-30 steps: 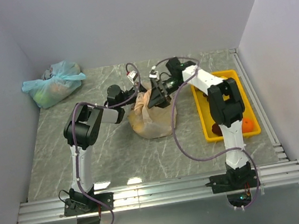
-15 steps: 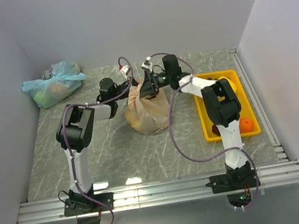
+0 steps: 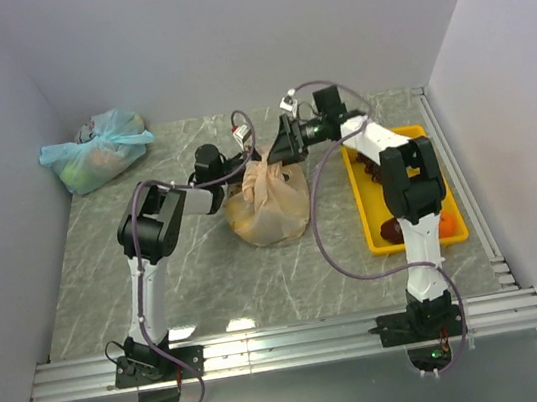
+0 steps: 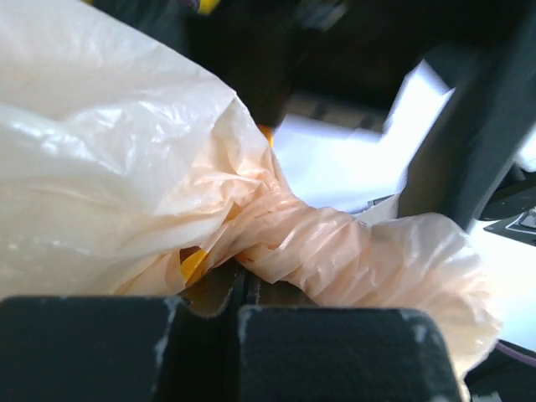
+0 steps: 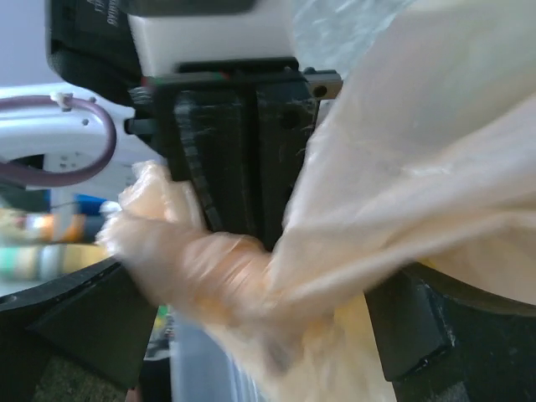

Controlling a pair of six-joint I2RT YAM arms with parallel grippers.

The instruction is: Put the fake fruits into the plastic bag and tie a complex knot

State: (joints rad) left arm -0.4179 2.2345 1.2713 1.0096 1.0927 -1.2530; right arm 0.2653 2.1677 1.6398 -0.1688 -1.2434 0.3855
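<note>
Left wrist: crinkled, twisted translucent plastic bag (image 4: pixel 167 193).

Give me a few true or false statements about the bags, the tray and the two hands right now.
1. The left hand is shut on the twisted handle of the peach bag. True.
2. The right hand is shut. False: its jaws stand wide open around the bag.
3. The yellow tray sits left of the peach bag. False: it sits to its right.
4. A pale blue-green bag lies at the back left corner. True.
</note>
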